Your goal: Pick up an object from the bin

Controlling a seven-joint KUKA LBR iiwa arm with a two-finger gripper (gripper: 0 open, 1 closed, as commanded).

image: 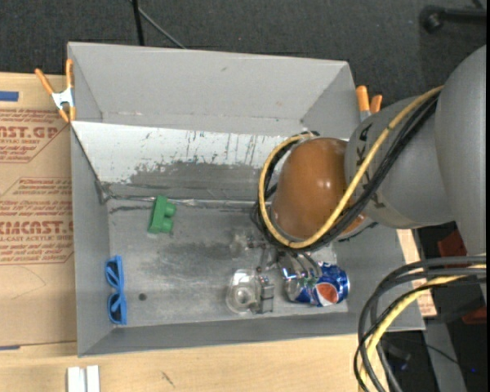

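My gripper (265,280) reaches down below the arm's orange cover, near the bin's front wall right of centre. A small clear, rounded, shiny thing (242,292) lies just to its left, touching or nearly touching it. A crushed blue, red and white drink can (320,287) lies right beside it on the other side. The gripper stands between these two; I cannot make out anything held in it.
A green block (161,216) lies on the bin floor at the back left. A pair of blue toy glasses (114,289) rests against the left wall at the front. The arm and its cables cover the bin's right side.
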